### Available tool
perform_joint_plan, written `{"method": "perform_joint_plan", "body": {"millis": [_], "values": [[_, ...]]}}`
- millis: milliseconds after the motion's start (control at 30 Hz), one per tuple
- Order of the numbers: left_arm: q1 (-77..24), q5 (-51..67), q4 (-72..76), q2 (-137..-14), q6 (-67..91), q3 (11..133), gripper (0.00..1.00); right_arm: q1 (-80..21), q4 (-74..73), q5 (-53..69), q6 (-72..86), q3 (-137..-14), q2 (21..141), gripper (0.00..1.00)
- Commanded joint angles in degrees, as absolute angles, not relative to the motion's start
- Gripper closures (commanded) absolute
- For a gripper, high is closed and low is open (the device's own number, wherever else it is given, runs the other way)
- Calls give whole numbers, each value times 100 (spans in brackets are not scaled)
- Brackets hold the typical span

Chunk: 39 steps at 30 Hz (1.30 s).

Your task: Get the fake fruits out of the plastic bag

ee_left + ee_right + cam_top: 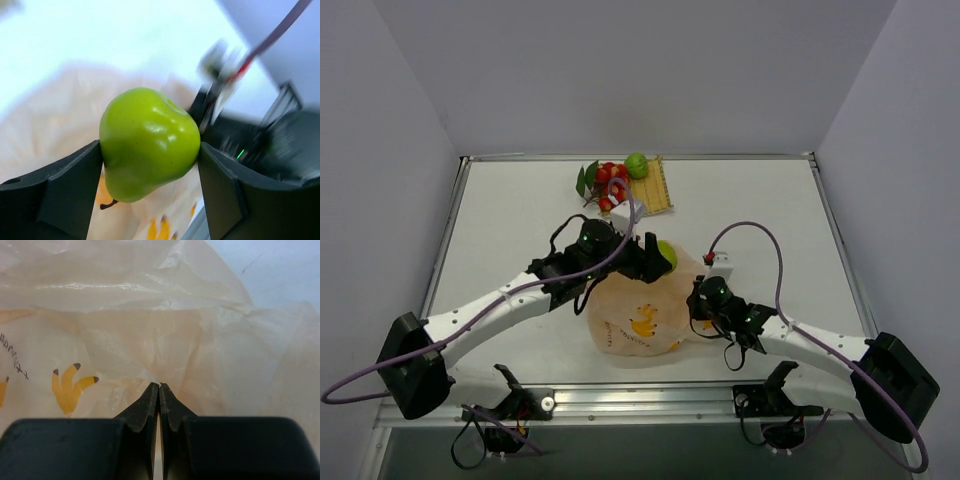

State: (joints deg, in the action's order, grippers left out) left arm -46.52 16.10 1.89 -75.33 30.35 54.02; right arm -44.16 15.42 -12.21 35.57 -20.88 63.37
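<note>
Nearest the arm bases, the plastic bag (638, 322) lies slumped at mid-table. It is thin and pale peach, w/ yellow-orange banana-like prints on its near face.

At the bag's right edge sits the right gripper (697, 300), pinched almost fully closed. In its wrist view the two dark fingertips (150, 401) meet w/ only a sliver btwn them, and a fold of the bag's film is caught there, the crinkled plastic rising straight off the tips.

At the bag's far edge, the left gripper (658, 258) is spread about as wide as the pear (150, 142) it clamps — one finger on each side of the fruit. The pear is glossy yellow-green and its skin shows bare. Its short dark stem points down in the wrist view, w/ the bag's peach film behind and below it.

Beyond the bag's far edge and well apart from it lies a square yellow woven mat (658, 192). The round lime-green fruit (637, 164) rests on the mat corner farthest from the bag. The red berries (612, 186) w/ dark green leaves (586, 179) lie farther left, at the mat's left edge. Both are outside the bag.
</note>
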Motion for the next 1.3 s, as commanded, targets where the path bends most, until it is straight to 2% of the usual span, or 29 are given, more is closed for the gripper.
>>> {"method": "perform_joint_plan", "body": {"millis": [0,200,400,733,900,1267], "values": [[-4588,460,229,-7128,3094,6494,79,-4649,1731,-1072,3744,-1890,6179,100],[-4246,-376,282,-8591,3015,7792,79,-5150,1714,-1195,3806,-1881,6223,100],[-4026,-772,70,-10420,2532,9156,79,-5247,1749,-1160,3788,-1881,6249,100],[-3692,-1327,79,-12549,2435,11257,79,-5352,1995,-1002,3876,-1749,6372,100],[-3508,-1608,-683,-13778,2399,12749,78,-5352,2021,-1081,3806,-1854,6627,100],[-3252,-1433,-747,-14387,2655,13288,78,-5317,2197,-1011,3691,-1942,6951,100]]}}
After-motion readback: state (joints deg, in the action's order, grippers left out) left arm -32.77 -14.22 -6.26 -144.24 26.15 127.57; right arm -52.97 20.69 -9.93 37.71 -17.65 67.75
